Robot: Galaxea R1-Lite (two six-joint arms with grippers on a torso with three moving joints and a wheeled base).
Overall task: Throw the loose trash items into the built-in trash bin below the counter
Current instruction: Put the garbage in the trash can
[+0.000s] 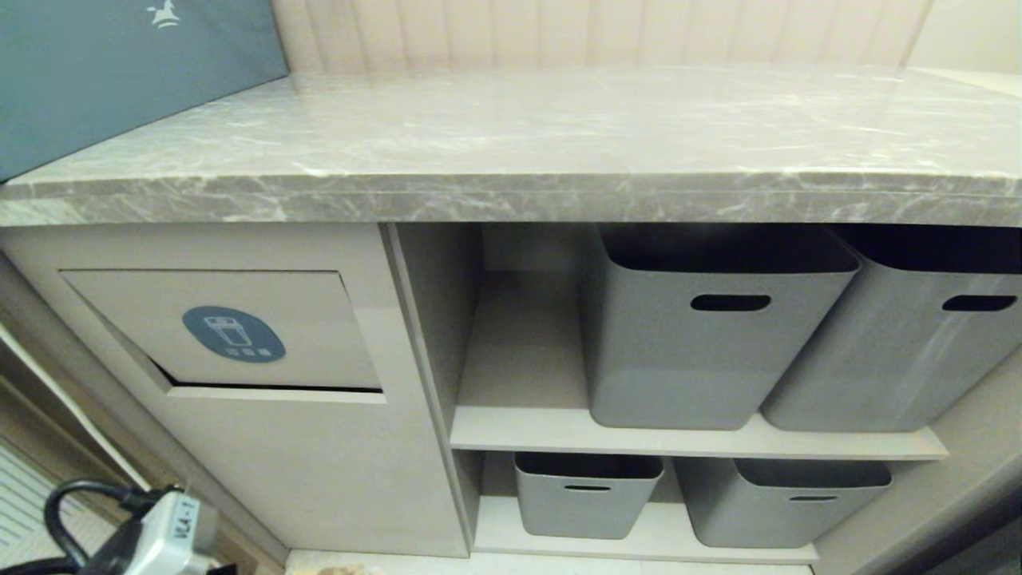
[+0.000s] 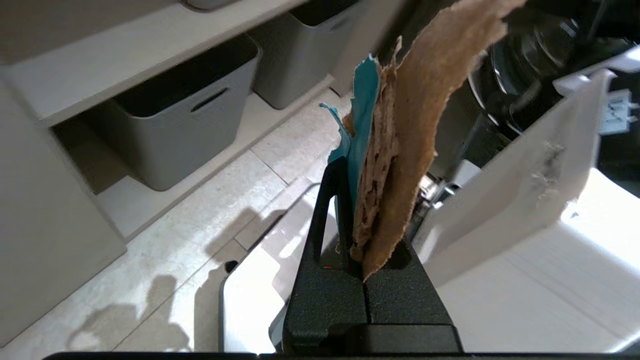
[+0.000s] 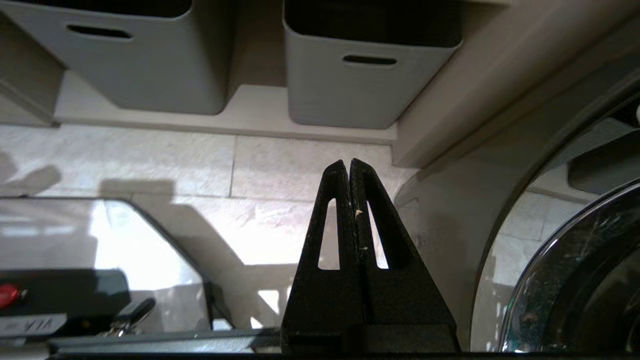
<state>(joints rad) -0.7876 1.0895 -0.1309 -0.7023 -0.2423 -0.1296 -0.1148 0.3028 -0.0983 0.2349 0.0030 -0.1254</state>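
Observation:
My left gripper (image 2: 365, 175) is shut on a loose trash item (image 2: 425, 100), a torn tan cardboard scrap with turquoise tape (image 2: 362, 115) on one side, held low over the floor tiles. The built-in trash bin (image 1: 231, 327), a beige flap with a blue-grey oval sticker (image 1: 233, 334), sits in the cabinet front below the grey marble counter (image 1: 559, 136), with a dark gap along its lower edge. Only the left arm's wrist (image 1: 172, 531) shows in the head view, at the bottom left. My right gripper (image 3: 348, 162) is shut and empty, low above the floor before the lower shelf.
Grey tubs stand on the open shelves right of the bin: two above (image 1: 703, 335) (image 1: 902, 343), two below (image 1: 587, 495) (image 1: 778, 499). A teal-blue box (image 1: 120, 72) lies on the counter's far left. A round glass door (image 3: 575, 280) is beside my right gripper.

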